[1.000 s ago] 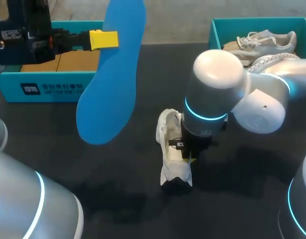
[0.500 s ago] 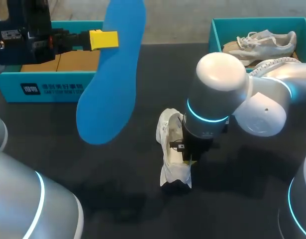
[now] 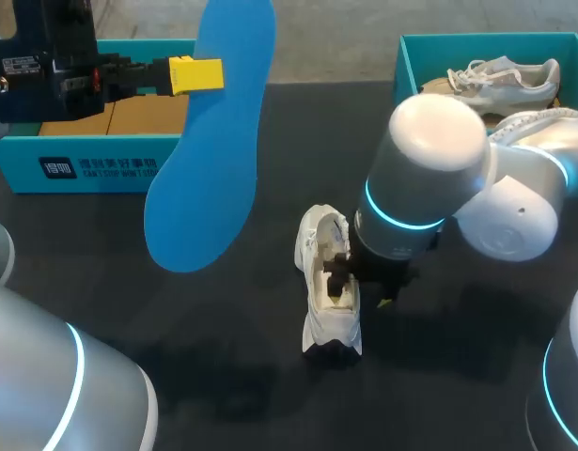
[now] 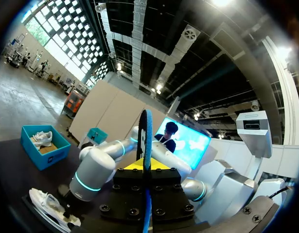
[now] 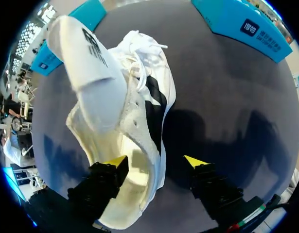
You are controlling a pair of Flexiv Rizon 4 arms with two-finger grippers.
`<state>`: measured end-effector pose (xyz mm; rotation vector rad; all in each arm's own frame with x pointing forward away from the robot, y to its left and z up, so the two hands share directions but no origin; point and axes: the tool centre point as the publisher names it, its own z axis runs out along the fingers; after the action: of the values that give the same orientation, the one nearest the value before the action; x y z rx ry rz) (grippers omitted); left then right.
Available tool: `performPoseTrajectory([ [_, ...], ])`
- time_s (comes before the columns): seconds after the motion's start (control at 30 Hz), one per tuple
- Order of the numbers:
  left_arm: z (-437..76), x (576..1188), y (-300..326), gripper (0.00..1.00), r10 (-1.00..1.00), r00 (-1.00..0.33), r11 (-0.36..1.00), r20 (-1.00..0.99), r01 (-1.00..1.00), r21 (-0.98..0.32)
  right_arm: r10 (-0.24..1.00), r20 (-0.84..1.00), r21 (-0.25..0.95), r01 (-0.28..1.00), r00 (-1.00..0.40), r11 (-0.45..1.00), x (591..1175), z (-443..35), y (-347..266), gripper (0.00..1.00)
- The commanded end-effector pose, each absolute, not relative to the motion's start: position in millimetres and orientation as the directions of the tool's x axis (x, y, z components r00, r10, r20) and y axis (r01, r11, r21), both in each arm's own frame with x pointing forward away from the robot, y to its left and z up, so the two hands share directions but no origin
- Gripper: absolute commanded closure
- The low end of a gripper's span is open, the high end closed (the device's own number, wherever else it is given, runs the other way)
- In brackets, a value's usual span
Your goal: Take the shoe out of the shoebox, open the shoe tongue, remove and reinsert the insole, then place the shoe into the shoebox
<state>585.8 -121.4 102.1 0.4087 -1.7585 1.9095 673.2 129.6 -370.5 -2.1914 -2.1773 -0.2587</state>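
The left fingers (image 3: 199,74) are clamped on a large blue foam insole (image 3: 209,160) and hold it raised above the dark surface (image 3: 458,395), near the teal cardboard shoebox with a brown floor (image 3: 101,164) at the far left. In the left wrist view the insole stands edge-on between them. The right fingers (image 5: 154,163) stand wide apart, straddling one side wall of the white mesh sneaker (image 5: 139,102). One yellow tip sits inside the shoe's opening over the pale, bare footbed. The other is outside, beside the shoe, with a strip of surface showing between it and the wall, so they grip nothing. The sneaker lies in the middle of the surface, outside both boxes, upright on its sole, with its white padded tongue (image 5: 86,63) folded out away from the opening and its laces loose. At the far right a second teal box (image 3: 406,56) holds another pale laced sneaker (image 3: 500,75).
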Motion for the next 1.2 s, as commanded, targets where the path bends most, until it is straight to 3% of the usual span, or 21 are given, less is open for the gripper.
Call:
performPoseTrajectory([
  [0.03, 102.7, 586.9, -121.7, 1.00, 0.163, -0.826, -0.028, 0.540, -0.551, -0.834, 0.981, 0.193, 0.103, 0.995, -0.002, -0.019, 668.4, -347.9, 112.3, 0.00],
  [0.63, 102.7, 586.9, -121.7, 1.00, 0.163, -0.826, -0.028, 0.540, -0.551, -0.834, 0.875, 0.481, 0.111, 0.994, -0.054, 0.001, 677.3, -298.4, 78.8, 0.00],
  [1.2, 106.3, 601.4, -116.7, 1.00, 0.192, -0.856, -0.085, 0.480, -0.501, -0.861, 0.718, 0.687, 0.130, 0.991, -0.110, 0.028, 685.6, -281.8, 59.7, 0.00],
])
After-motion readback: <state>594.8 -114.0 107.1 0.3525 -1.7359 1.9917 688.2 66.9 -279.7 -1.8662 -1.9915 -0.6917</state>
